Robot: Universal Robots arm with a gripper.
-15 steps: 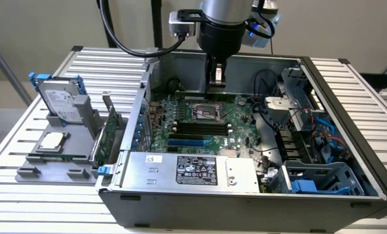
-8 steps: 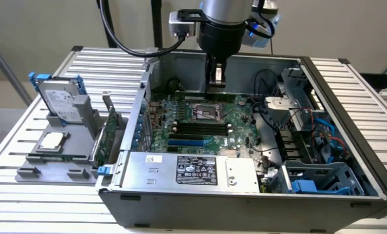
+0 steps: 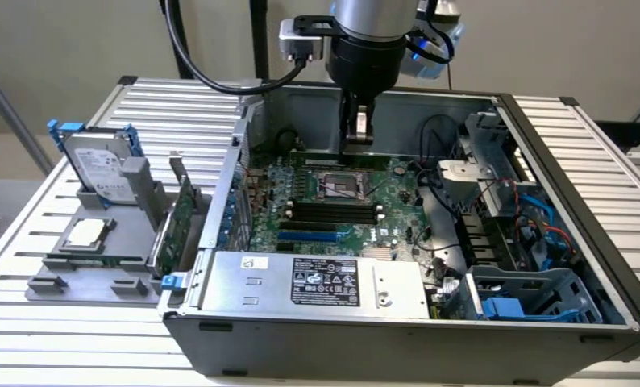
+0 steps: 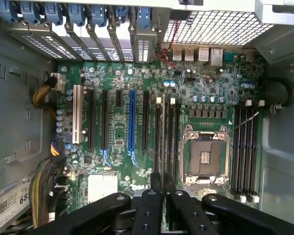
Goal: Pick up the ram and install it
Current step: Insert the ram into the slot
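So the gripper [image 3: 358, 143] is down inside the open case [image 3: 406, 355], fingers pinched narrow on the ram [image 3: 317, 156], gripping it around its middle. In the exterior view the stick reads as a thin green strip showing just past the CPU socket [image 3: 342, 186], on the side away from the power supply box [image 3: 320, 278], and the fingers cover its centre. The wrist view gets the ram [image 4: 162, 132] edge-on, a pale sliver running out from the gripper [image 4: 162, 180] and lined up along the black slots [image 4: 173, 142] between the CPU socket [image 4: 205, 156] and the blue slot [image 4: 132, 122] (the end nearest the fingers is hidden behind them). Which slot it's actually over is hard to call, and its bottom edge is hidden, so I can't tell if it's touching a slot or hanging above. Well away from the socket, outside the case, the hard drive [image 3: 97, 165] stands in a grey holder.
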